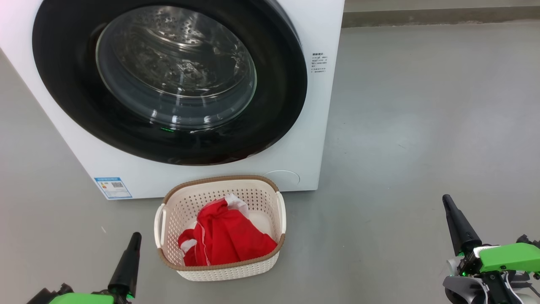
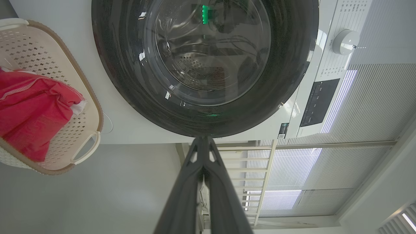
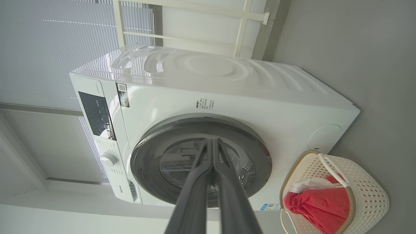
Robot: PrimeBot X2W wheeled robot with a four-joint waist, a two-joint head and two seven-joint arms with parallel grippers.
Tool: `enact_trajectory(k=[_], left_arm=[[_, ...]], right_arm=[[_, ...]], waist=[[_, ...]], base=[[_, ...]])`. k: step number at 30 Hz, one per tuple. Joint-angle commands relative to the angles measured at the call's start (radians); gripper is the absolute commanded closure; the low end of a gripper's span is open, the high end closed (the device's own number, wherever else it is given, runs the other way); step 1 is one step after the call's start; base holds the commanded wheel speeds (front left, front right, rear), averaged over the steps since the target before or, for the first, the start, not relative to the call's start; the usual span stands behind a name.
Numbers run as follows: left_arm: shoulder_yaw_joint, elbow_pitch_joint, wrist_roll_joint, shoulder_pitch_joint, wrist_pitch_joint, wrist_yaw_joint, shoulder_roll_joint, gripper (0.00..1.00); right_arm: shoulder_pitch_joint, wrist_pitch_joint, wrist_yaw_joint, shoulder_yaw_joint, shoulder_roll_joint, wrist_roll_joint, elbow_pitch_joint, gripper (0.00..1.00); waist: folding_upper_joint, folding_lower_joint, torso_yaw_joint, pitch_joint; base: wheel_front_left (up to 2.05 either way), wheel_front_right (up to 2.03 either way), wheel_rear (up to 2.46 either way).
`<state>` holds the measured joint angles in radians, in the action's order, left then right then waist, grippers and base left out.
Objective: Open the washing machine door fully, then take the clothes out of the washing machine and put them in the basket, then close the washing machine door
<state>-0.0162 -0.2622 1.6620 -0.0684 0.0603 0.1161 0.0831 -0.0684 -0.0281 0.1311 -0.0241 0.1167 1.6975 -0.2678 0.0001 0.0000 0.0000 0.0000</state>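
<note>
Well, from where I stand the job looks about finished, and the way things lie says why. The washing machine door [image 1: 175,69] sits shut against the front of the washing machine [image 1: 320,126], its black rim flat on the white panel, and through the glass I see bare steel drum with no fabric in it. The clothes [image 1: 225,238] lie heaped inside the basket [image 1: 228,273], a red bundle with white trim slumped toward the near side and sitting mostly below the brown rim, so nothing hangs out to snag. The basket stands on the grey floor [image 1: 400,126] just in front of the machine and below the door, which I take to be a handy spot for dropping laundry straight down from the opening. The left gripper [image 1: 135,237] hovers low, near the basket's left side but apart from it, jaws pressed together on nothing. The right gripper [image 1: 448,202] is well off to the right over open floor, jaws likewise closed and empty. Both seem parked clear of door and basket, as arms would be with nothing left to handle.
</note>
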Motion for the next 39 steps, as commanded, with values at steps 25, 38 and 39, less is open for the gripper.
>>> enact_trajectory(k=[25,38,39], left_arm=[[-0.041,0.020,-0.005,-0.042,0.007,0.010,0.009,1.00],[-0.043,0.020,-0.007,-0.043,0.009,0.009,0.008,1.00],[-0.043,0.020,-0.007,-0.043,0.009,0.009,0.008,1.00]], right_arm=[[-0.042,-0.008,0.000,0.007,0.006,-0.006,0.024,1.00],[-0.042,-0.009,0.000,0.005,0.004,-0.008,0.023,1.00],[-0.042,-0.010,0.000,0.005,0.004,-0.008,0.023,1.00]], waist=[[-0.0001,0.0000,0.000,0.000],[-0.0001,0.0000,0.000,0.000],[-0.0001,0.0000,0.000,0.000]], base=[[0.00,0.00,0.00],[0.00,0.00,0.00],[0.00,0.00,0.00]])
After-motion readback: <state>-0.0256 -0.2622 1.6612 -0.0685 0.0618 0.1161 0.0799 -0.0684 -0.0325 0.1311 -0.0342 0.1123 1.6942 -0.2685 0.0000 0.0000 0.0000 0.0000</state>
